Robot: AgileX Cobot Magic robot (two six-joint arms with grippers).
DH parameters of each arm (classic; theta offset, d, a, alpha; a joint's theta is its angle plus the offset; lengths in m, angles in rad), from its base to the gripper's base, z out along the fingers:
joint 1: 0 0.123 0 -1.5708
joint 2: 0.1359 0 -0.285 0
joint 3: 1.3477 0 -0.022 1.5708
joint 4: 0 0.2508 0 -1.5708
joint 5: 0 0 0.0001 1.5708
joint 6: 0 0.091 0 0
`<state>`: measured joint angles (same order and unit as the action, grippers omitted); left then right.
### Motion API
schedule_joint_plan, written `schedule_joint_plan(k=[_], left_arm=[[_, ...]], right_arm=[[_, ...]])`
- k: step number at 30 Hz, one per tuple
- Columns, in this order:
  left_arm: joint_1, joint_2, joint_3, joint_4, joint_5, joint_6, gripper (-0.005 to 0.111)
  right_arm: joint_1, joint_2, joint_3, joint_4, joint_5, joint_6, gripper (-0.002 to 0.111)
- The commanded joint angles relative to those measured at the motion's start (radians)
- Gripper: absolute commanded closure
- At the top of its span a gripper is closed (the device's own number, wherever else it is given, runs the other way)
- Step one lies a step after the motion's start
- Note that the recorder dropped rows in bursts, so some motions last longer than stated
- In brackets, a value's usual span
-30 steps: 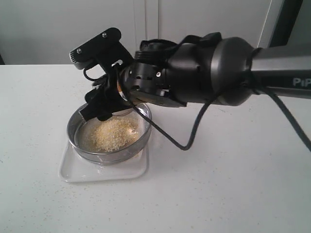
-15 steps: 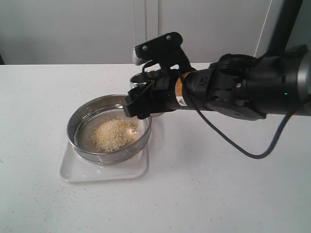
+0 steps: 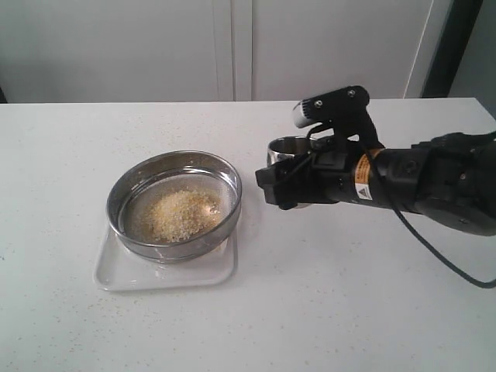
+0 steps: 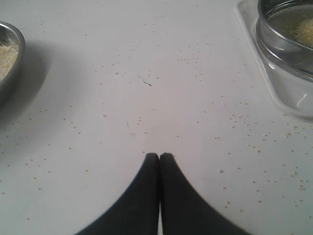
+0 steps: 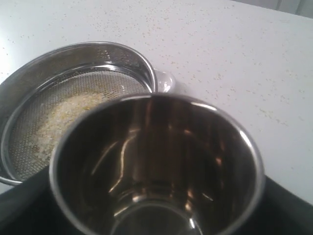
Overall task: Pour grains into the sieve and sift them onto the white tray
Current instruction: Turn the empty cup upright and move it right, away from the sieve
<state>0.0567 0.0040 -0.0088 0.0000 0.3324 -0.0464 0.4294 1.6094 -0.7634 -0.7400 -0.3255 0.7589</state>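
A white table (image 3: pixel 349 310) fills the exterior view. The right arm (image 3: pixel 434 182) reaches in from the right edge to just right of centre. Left of centre stands the sieve (image 3: pixel 177 249), resting on the tray (image 3: pixel 116 271), whose corners stick out beneath it toward the lower left.

The right gripper (image 3: pixel 288 182) has its jaws clamped on a steel cup (image 3: pixel 285 147), held off the table just right of the sieve and apart from it. In the right wrist view the cup (image 5: pixel 156 166) fills the lower frame, mouth toward the camera and empty, with the sieve (image 5: pixel 29 88) behind it at the left.

The left gripper (image 4: pixel 159 157) is at the bottom centre of its wrist view, its jaws pressed together on nothing. A steel bowl (image 4: pixel 11 68) with pale contents shows at that frame's left edge.

The grains (image 3: pixel 180 215) lie heaped in the middle of the sieve's mesh. Loose specks (image 4: pixel 234 117) dot the table.
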Motion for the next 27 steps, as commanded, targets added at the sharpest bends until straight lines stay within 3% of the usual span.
schedule_joint_plan(k=[1,8,17,27], left_arm=[[0.000,-0.004,0.009,-0.006,0.008,0.000,0.107],[0.000,-0.004,0.009,-0.006,0.008,0.000,0.107],[0.000,-0.004,0.009,-0.006,0.008,-0.002,0.107],[0.000,-0.004,0.009,-0.006,0.008,-0.002,0.107]], right_arm=[[-0.077,-0.015,0.048,0.011,-0.101,-0.028,0.108],[-0.200,-0.015,0.144,0.096,-0.312,-0.123,0.108],[-0.279,-0.015,0.273,0.143,-0.562,-0.428,0.108],[-0.293,-0.011,0.282,0.301,-0.583,-0.450,0.108]])
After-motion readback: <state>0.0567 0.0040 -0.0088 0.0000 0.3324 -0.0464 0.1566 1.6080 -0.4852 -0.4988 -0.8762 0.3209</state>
